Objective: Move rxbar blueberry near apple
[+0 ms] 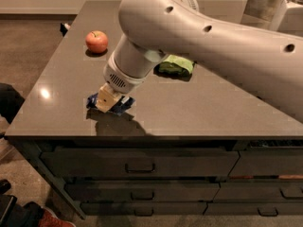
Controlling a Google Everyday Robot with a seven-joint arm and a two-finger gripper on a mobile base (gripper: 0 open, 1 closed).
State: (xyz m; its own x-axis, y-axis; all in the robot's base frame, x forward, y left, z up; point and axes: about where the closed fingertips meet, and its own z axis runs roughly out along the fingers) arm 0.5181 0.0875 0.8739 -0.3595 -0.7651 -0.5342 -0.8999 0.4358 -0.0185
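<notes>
Since there's only the one camera view to go on, here's my read of it: the gripper (110, 104) is down at the front left part of the bench (213, 112), with the big white arm (199, 37) reaching in from the right. The tan fingers (104, 100) look pinched onto the rxbar blueberry (125, 106). Dark blue wrapper pokes out on both sides of them, and there's a shadow on the bench just below the bar, so I'd guess it's held slightly off the surface rather than lying flat, though I can't be sure of that. The apple (96, 41) sits well apart from the fingers, further back on the bench and a bit to their left, close to the far left edge. A green snack bag (176, 65) lies behind the fingers and off to their right, partly tucked under the arm, and it's not part of this job. So to me the grab looks done and the carry is the step in hand, with nothing placed yet since the bar is nowhere near the apple. The next move calls for taking the bar back and slightly left from where the fingers are now, then setting it down just beside the apple without bumping it, because a round apple that near the edge could roll. Grip needs to hold on that slippery wrapper too.
</notes>
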